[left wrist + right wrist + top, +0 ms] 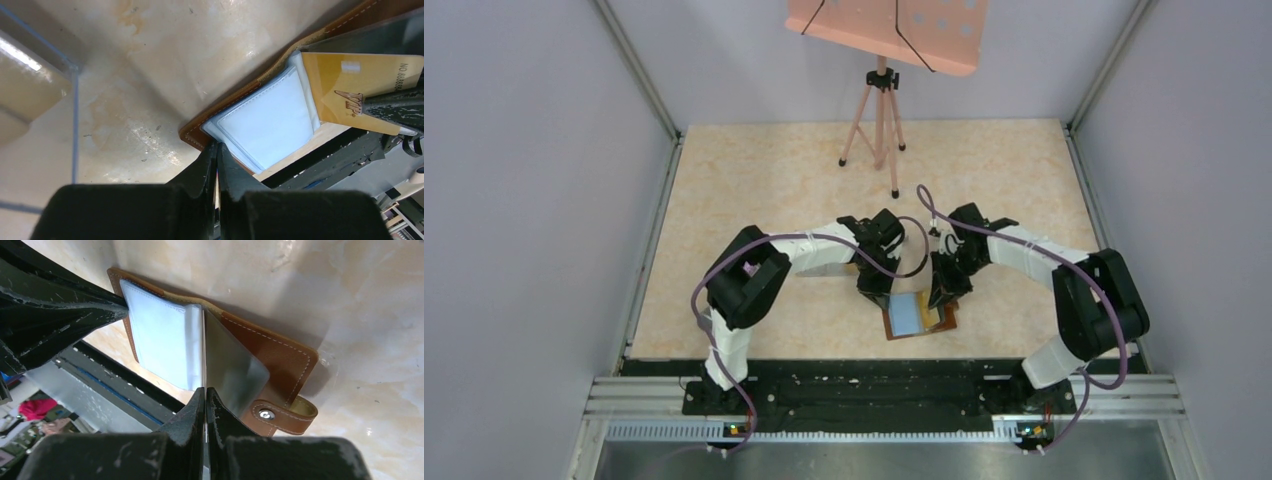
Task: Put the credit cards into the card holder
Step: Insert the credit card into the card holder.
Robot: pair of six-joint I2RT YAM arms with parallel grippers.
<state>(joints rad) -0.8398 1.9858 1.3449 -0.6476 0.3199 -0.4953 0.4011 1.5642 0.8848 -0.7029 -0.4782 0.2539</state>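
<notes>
- A beige marbled table (754, 170) sits between grey walls, with a tripod (881, 120) at the top of the overhead view.
- The holder (270, 355) lies open on the table at lower centre of that view, between the two grippers. Its clear sleeves (270, 120) face up.
- Left gripper (216, 150): the jaws are all but closed and seem to pinch a corner of the sleeves at the holder's edge.
- Right gripper (205, 392): the jaws are closed on an orange card (345, 85), whose far end reaches the sleeves near the holder's middle.
- Risk: the pocket mouth is hard to make out, so the card may ride over the sleeves instead of entering.
- Risk: the left pinch looks thin, so a push could pull the sleeves free and shift or fold the holder.
- Risk: too steep an angle could bend the card or twist it in the grip.
</notes>
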